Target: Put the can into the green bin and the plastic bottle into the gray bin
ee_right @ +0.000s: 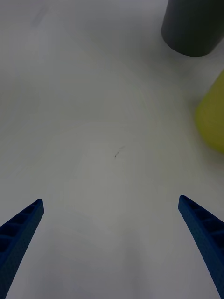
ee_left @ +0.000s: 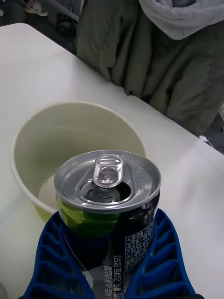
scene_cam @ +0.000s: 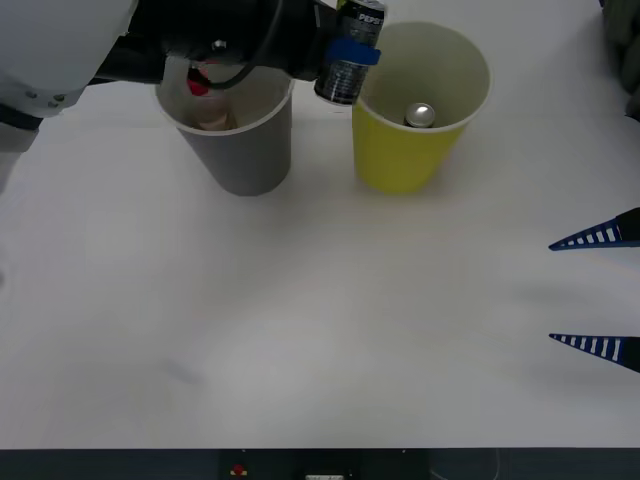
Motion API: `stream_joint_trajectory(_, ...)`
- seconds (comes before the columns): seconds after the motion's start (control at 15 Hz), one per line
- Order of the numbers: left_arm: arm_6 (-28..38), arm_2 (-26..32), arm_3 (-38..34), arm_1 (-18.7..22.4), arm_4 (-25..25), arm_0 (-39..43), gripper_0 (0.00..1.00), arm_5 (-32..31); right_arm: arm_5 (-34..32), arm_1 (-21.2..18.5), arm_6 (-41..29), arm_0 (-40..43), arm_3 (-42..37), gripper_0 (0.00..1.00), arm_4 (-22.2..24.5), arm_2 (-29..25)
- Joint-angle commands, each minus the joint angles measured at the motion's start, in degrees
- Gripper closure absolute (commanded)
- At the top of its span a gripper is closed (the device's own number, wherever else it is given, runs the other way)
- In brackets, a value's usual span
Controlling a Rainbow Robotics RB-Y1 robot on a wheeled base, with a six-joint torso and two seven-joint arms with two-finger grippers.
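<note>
The right gripper (scene_cam: 598, 290) hangs low over the near right part of the white bench (scene_cam: 300, 330), its blue ribbed fingers (ee_right: 21, 233) spread wide with nothing between them. From its wrist view the bare bench lies below, with the bases of the gray bin (ee_right: 193, 25) and the green bin (ee_right: 212, 117) farther off.

Farther back, the two bins stand side by side on the bench, close but apart, the gray bin (scene_cam: 245, 150) on the left and the green bin (scene_cam: 400, 150) on the right. The plastic bottle (scene_cam: 205, 100) rests inside the gray bin, its red cap up near the rim. A small silver can (scene_cam: 420, 115) lies at the bottom of the green bin.

The left gripper (scene_cam: 345, 55) is held between the two bins' far rims, its fingers (ee_left: 161, 252) closed around a dark printed can (ee_left: 109, 205) with an opened pull-tab top. In the left wrist view that can is upright, just beside the green bin's (ee_left: 28, 140) rim and above it, not yet inside.
</note>
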Motion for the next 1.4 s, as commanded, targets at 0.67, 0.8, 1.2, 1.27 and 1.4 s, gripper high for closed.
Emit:
stream_joint_trajectory(0.67, 0.02, -6.95, 21.67, -16.59, -15.40, -10.16, 1.00, 11.18, 0.00, 0.00, 0.00, 0.00, 0.00, 0.00, 0.00, 0.00)
stream_joint_trajectory(0.8, 0.02, -7.30, 21.76, -16.50, -15.66, -10.07, 1.00, 11.09, 0.00, 0.00, 0.00, 0.00, 0.00, 0.00, 0.00, 0.00)
stream_joint_trajectory(1.2, -0.16, -7.30, 21.76, -16.59, -16.01, -10.07, 0.00, 11.09, 0.00, 0.00, 0.00, 0.00, 0.00, 0.00, 0.00, 0.00)
stream_joint_trajectory(1.27, -0.16, -7.30, 21.76, -16.50, -16.01, -10.07, 0.00, 11.09, 0.00, 0.00, 0.00, 0.00, 0.00, 0.00, 0.00, 0.00)
stream_joint_trajectory(1.4, -0.51, -7.30, 21.76, -16.59, -15.92, -10.07, 0.00, 11.09, 0.00, 0.00, 0.00, 0.00, 0.00, 0.00, 0.00, 0.00)
